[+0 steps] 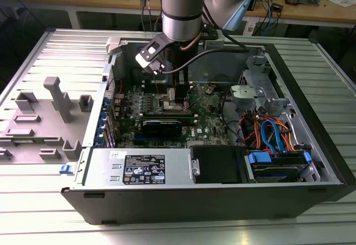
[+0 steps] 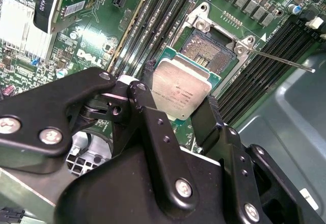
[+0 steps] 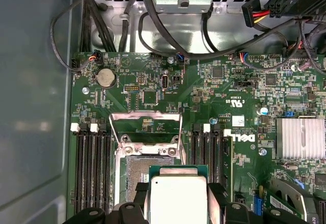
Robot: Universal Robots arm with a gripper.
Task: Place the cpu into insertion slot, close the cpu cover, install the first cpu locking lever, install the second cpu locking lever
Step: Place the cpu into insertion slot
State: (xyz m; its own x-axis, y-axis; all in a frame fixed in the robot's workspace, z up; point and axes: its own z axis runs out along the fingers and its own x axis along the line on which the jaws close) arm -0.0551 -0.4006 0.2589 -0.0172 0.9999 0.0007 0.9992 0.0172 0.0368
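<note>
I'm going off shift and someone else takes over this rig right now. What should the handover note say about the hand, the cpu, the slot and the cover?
The hand is shut on the cpu, gripping two opposite edges with the metal top facing the wrist cameras.
Things: the slot is open and bare. The cover stands swung up beside it. One lever sticks out unlatched.
Done: the cpu is in the hand, partly over the slot.
Left: the cpu is not seated, the cover is not closed, and the levers are not locked.
</note>
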